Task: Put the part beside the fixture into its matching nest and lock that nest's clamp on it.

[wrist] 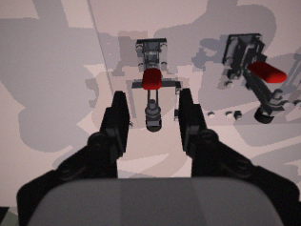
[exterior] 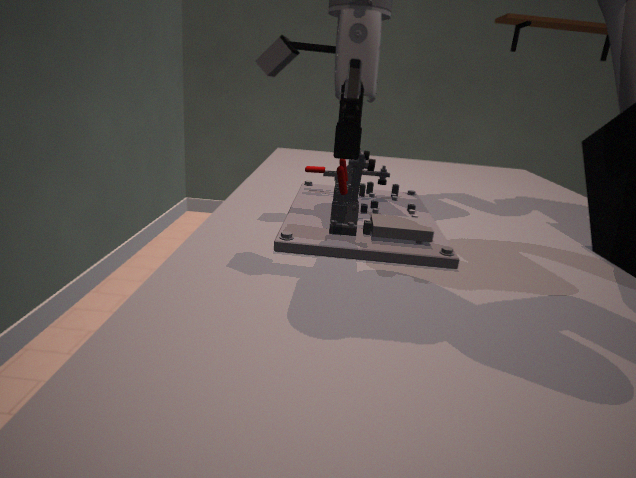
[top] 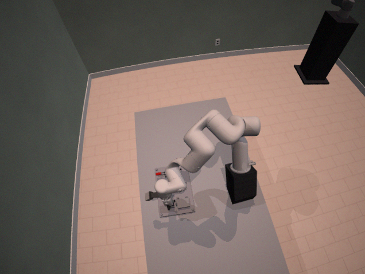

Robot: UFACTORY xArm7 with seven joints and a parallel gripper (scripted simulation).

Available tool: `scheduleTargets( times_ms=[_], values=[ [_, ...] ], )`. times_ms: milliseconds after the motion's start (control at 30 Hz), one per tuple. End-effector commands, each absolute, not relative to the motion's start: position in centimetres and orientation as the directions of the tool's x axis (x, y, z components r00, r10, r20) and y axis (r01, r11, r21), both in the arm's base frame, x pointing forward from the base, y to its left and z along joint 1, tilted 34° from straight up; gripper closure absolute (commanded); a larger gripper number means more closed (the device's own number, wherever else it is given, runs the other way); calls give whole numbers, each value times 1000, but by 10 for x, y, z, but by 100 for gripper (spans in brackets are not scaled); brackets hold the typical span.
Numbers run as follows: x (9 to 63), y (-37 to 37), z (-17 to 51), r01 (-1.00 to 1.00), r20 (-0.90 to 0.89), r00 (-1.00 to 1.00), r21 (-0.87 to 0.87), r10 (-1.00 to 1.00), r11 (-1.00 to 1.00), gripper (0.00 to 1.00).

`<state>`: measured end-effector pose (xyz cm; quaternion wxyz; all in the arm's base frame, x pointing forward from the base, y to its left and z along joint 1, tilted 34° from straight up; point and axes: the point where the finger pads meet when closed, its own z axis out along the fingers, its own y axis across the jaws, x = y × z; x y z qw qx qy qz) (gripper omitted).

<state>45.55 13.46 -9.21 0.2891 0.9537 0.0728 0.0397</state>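
Observation:
The grey part (exterior: 403, 229) (wrist: 166, 106) lies flat-looking in the near nest of the fixture plate (exterior: 313, 246) (top: 179, 213). Contact with its pads and blocks is too small to tell. The near clamp's red handle (exterior: 342, 177) (wrist: 151, 79) stands steeply, and its bar looks raised, not level on the part. My gripper (exterior: 347, 155) (wrist: 152, 103) (top: 168, 207) is partly open and empty. Its fingers point down just above the near clamp; in the wrist view the red handle shows between and beyond them. Whether the handle's top reaches between the tips is unclear.
The middle clamp's red handle (wrist: 268, 72) stands close on the right in the wrist view. A far clamp's red handle (exterior: 314, 169) (top: 158, 173) lies level, pointing outwards. Several small blocks and rest pads stand in the other nests. Bolt heads (exterior: 286, 235) (exterior: 447, 250) mark the plate's corners.

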Motion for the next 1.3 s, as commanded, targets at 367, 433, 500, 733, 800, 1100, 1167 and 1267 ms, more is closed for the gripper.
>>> scheduleTargets(
  times_ms=[367, 433, 500, 733, 800, 1100, 1167, 1267],
  values=[
    [459, 127, -106, 116, 36, 986, 556, 164, -823, 53],
    [459, 127, -106, 116, 36, 986, 556, 164, -823, 53],
    [459, 127, -106, 116, 36, 986, 556, 164, -823, 53],
    [459, 127, -106, 116, 36, 986, 556, 164, -823, 53],
    [459, 127, -106, 116, 36, 986, 556, 164, -823, 53],
    [459, 127, -106, 116, 36, 986, 556, 164, -823, 53],
    [459, 127, -106, 116, 36, 986, 556, 164, -823, 53],
    [459, 126, -107, 116, 36, 986, 556, 164, -823, 53]
  ],
)
